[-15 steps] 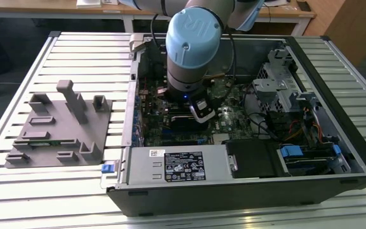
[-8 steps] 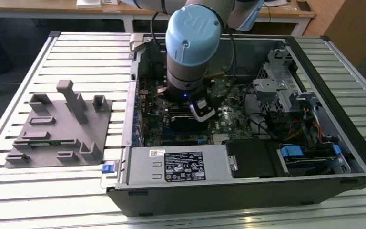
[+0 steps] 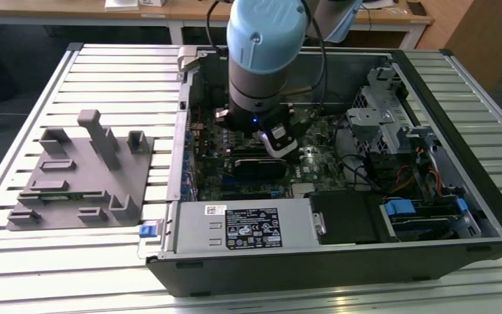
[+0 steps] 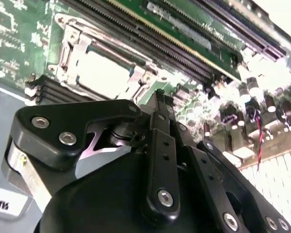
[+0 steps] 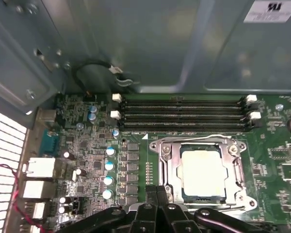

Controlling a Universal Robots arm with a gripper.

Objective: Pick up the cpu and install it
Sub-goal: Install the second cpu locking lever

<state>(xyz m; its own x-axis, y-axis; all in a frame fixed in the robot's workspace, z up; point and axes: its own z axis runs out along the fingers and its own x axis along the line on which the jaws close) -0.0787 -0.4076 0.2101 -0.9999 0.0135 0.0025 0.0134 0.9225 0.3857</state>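
Silvery cpu (image 5: 203,173) seated in socket frame (image 5: 167,167), right of centre in first wrist view; jaws clenched, grasping nothing, just beside. Risk: catching frame, unseating chip.

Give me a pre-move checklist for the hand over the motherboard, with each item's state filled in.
1. Pale silvery square cpu lies inside the metal socket frame: ok.
2. Cpu flat and square to the frame: looks ok in the first wrist view.
3. Black hand close together at the frame's edge, holding nothing: ok.
4. Frame latched over the cpu: cannot tell.
5. Black memory slots beside the socket clear of the hand: ok.
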